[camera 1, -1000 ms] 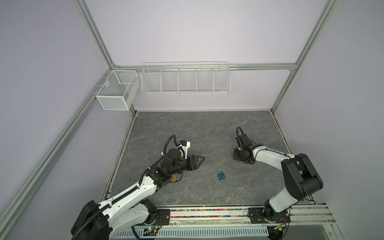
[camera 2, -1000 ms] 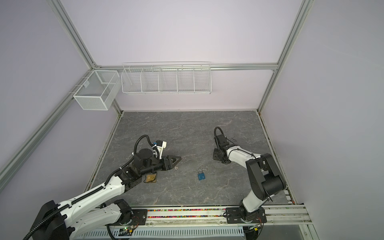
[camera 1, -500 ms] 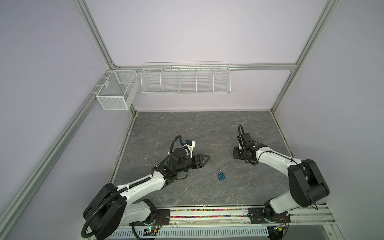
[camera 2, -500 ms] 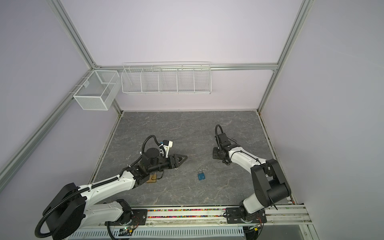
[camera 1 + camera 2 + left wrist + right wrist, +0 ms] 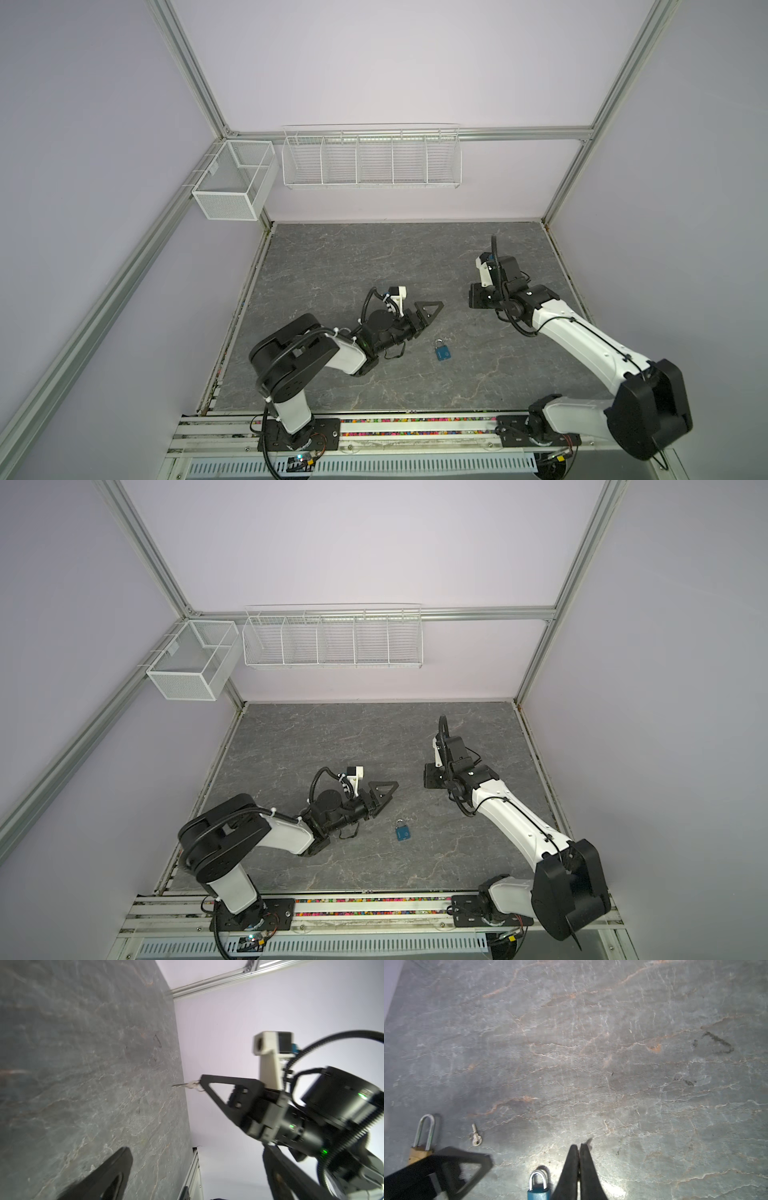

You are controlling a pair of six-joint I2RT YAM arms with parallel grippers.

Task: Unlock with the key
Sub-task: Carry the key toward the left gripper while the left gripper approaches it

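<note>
A small blue padlock (image 5: 443,352) (image 5: 403,833) lies flat on the grey floor, its shackle closed; it also shows in the right wrist view (image 5: 538,1188). My left gripper (image 5: 430,318) (image 5: 386,798) (image 5: 195,1167) stands open just left of and behind it, with nothing between its fingers. My right gripper (image 5: 473,296) (image 5: 428,776) (image 5: 579,1147) is shut on a small silver key (image 5: 187,1085) that sticks out of its tips, to the right of the padlock and apart from it.
A brass padlock (image 5: 421,1142) and a second loose key (image 5: 475,1135) lie on the floor beside the left gripper's finger (image 5: 456,1167). White wire baskets (image 5: 372,156) (image 5: 232,187) hang on the back wall and left rail.
My left gripper has swung right toward the blue padlock and opened wide. The right gripper has stayed shut and risen well above the floor.
</note>
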